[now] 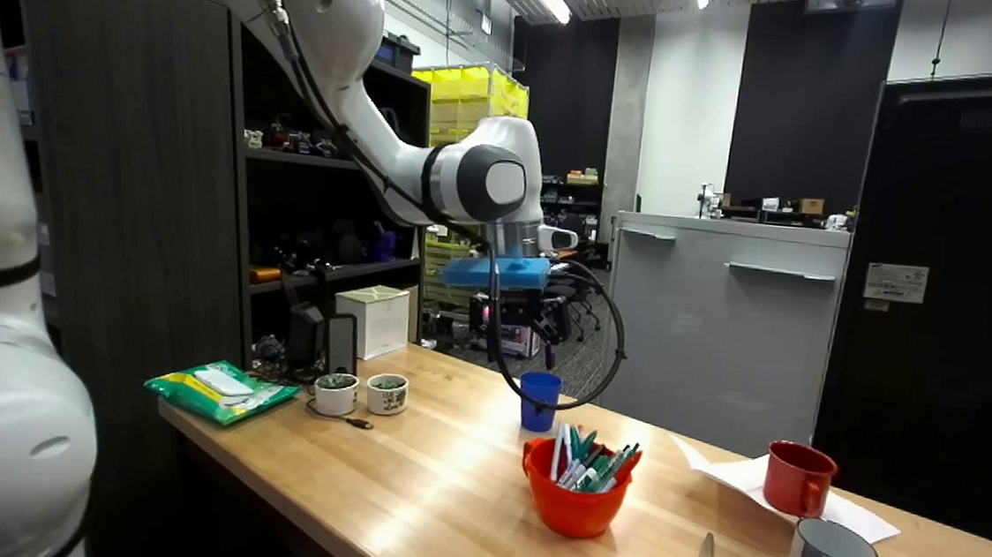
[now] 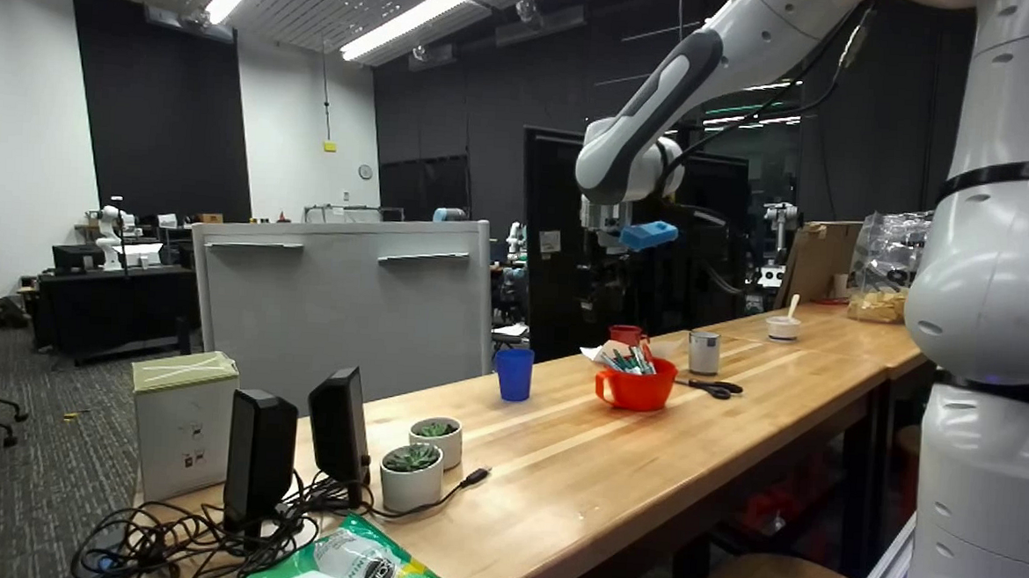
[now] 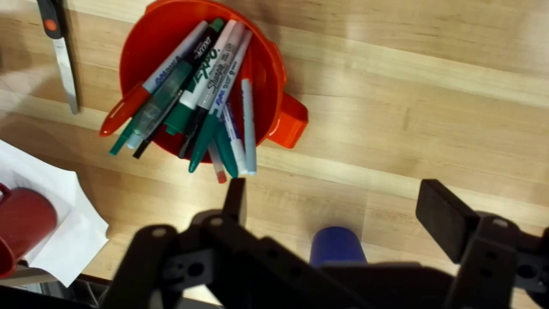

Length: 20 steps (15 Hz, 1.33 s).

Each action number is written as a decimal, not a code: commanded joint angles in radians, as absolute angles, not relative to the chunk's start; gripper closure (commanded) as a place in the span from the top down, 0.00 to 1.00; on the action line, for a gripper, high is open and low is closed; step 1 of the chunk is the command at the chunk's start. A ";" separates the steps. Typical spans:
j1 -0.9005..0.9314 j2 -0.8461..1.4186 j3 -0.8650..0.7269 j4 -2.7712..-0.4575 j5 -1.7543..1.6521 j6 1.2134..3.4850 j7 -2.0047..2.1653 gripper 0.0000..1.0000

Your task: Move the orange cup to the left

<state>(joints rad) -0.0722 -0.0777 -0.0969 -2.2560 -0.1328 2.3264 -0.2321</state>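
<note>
Wrist view, and the orange cup [image 3: 163, 43] sits at the upper left, upright on the counter [image 3: 411, 94], packed with pens [image 3: 210, 81], its handle [image 3: 289, 122] poking out to the right. The fingers are spread wide, gripping nothing, well above the counter in both exterior views. So this looks like the approach, the cup off to one side and the grasp all to play for! It seems too broad to straddle, so here's the smart move: shift across, then drop one finger inside and one outside the wall [image 3: 268, 86] by the handle, where no pens seem to lean over. Straight down, firm squeeze, and carry it level, or those pens could spill! Watch the blue cup [image 2: 514, 377] near the counter's far edge, close enough to get nudged on the way; the scissors [image 3: 65, 71] lie near, on the side away from the handle. If left is judged from the robot arm [image 2: 760, 51], the run should head toward the potted plants [image 2: 411, 488], so leave landing room short of them, while the red mug [image 1: 799, 479] on white paper [image 1: 862, 518] stands off in the opposite direction.
</note>
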 commanded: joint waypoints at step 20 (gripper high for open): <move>-0.144 0.055 -0.155 -2.282 -0.232 2.401 -0.147 1.00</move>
